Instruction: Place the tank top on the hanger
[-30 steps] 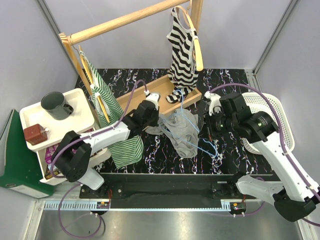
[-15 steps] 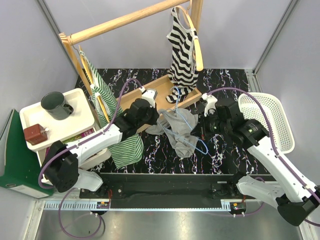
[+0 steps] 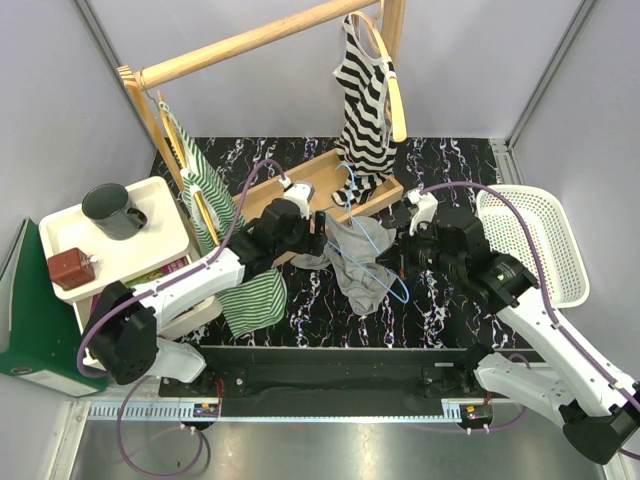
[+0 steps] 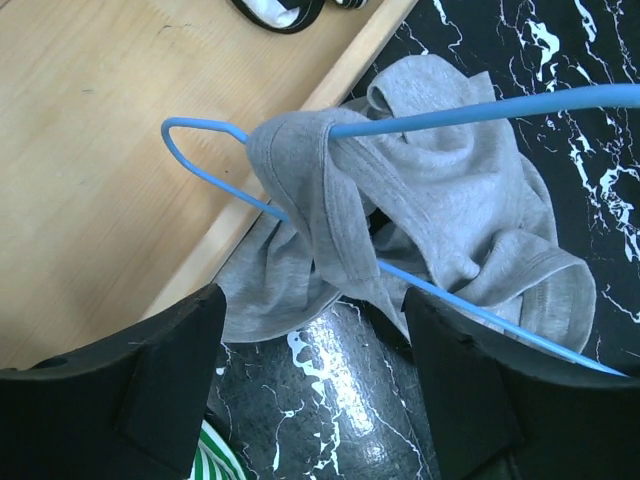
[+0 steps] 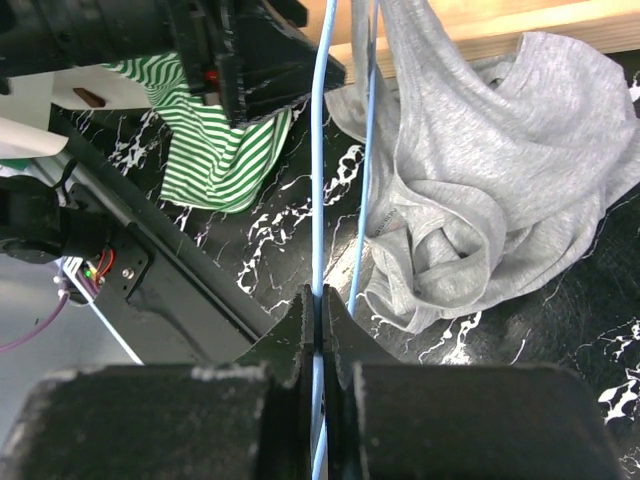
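The grey tank top point(image 3: 352, 262) lies crumpled on the black marbled table, one strap looped over the light-blue wire hanger point(image 3: 378, 252). In the left wrist view the strap point(image 4: 300, 175) wraps the hanger point(image 4: 205, 165) just behind one shoulder end, which reaches over the wooden base. My left gripper point(image 3: 316, 236) hangs open just left of the top, its fingers point(image 4: 165, 385) apart with bare table between them point(image 4: 315, 375). My right gripper point(image 3: 404, 266) is shut on the hanger's wire point(image 5: 320, 150), pinched between its jaws point(image 5: 320, 312), with the tank top point(image 5: 480, 180) bunched to the left.
A wooden rack base point(image 3: 318, 186) lies behind the top. A black-and-white striped top point(image 3: 362, 100) and a green-and-white striped top point(image 3: 218, 205) hang on wooden hangers. A white basket point(image 3: 545, 240) is at the right; a shelf with a mug point(image 3: 110, 210) and red box point(image 3: 70, 268) at the left.
My left gripper has opened and let go of the grey fabric. The right gripper has carried the hanger left and toward the rack, keeping its grip on the wire.
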### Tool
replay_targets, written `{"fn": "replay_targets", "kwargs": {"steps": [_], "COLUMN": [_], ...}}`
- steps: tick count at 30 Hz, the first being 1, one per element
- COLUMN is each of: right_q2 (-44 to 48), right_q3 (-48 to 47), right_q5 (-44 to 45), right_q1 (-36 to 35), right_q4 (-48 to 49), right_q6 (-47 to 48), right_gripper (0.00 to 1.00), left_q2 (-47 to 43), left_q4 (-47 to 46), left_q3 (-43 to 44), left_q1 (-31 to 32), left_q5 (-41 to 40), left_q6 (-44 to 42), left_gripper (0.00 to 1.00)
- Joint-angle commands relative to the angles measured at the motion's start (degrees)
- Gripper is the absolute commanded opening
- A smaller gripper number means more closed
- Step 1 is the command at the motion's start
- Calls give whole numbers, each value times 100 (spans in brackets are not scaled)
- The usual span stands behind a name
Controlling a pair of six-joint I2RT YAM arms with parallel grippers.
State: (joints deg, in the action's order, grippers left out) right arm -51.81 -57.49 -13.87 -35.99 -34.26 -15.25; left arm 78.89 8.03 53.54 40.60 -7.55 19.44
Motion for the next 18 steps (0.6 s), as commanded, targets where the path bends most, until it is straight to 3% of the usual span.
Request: {"fn": "replay_targets", "kwargs": {"steps": [1,10,18], "right_q2": [242,242,180], "right_q3": [115,370,467], "right_q5": [244,218,227], "right_q1": [-66,-66,-66], "right_q4": [649,693,798], "right_q6": [65,101,92], "right_gripper": [0,0,0], "left_q2": [-471,-990,-718], "left_q4": [5,-565,-1269], "left_q3": [157,279,578], "left_q1": [-26,-8,9], "left_q5": [25,1106,1687], "left_q6": [-46,-616,-380], "left_gripper": [77,74,73]}}
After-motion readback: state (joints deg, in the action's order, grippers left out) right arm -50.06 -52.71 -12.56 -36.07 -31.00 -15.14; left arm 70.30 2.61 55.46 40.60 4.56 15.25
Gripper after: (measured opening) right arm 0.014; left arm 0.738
